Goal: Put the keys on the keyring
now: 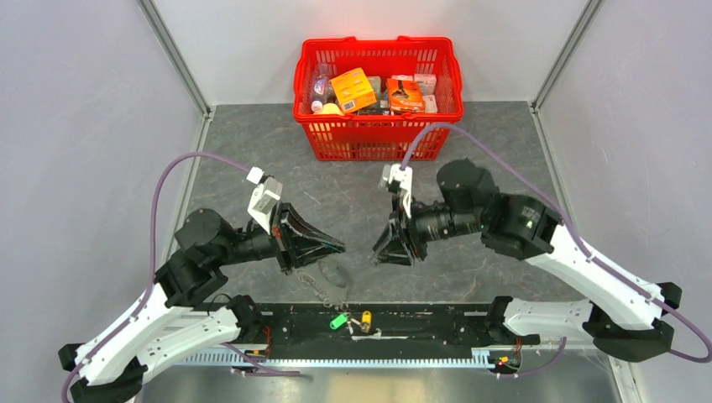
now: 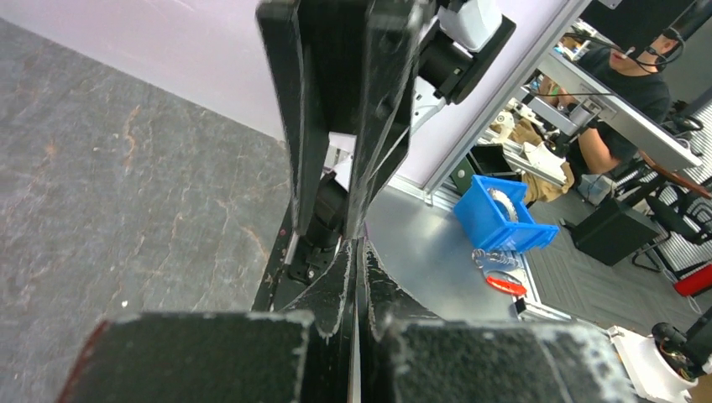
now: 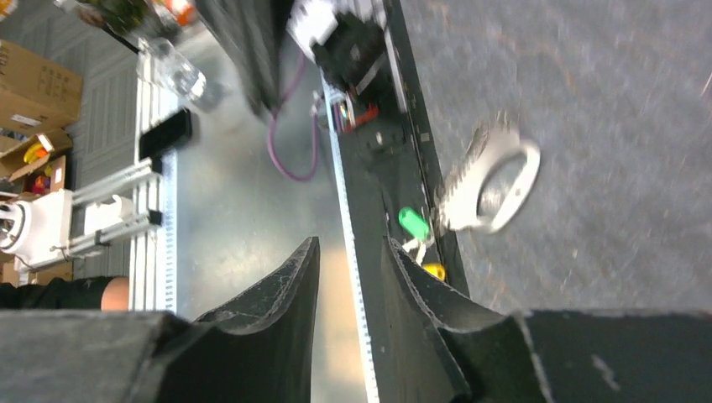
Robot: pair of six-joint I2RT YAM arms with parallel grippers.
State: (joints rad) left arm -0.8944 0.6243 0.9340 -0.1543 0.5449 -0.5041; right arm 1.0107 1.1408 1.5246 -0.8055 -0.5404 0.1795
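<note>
Left hand (image 1: 338, 246) high above keyring (image 1: 323, 281)

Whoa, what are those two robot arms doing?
They are meant to put little keys on a keyring, but neither arm seems to hold anything. The left gripper is shut and the right gripper is open with nothing in it. The keyring lies on the grey table, far below the left gripper. The green key and yellow key sit on the black rail at the near edge, not on the ring yet.
</note>
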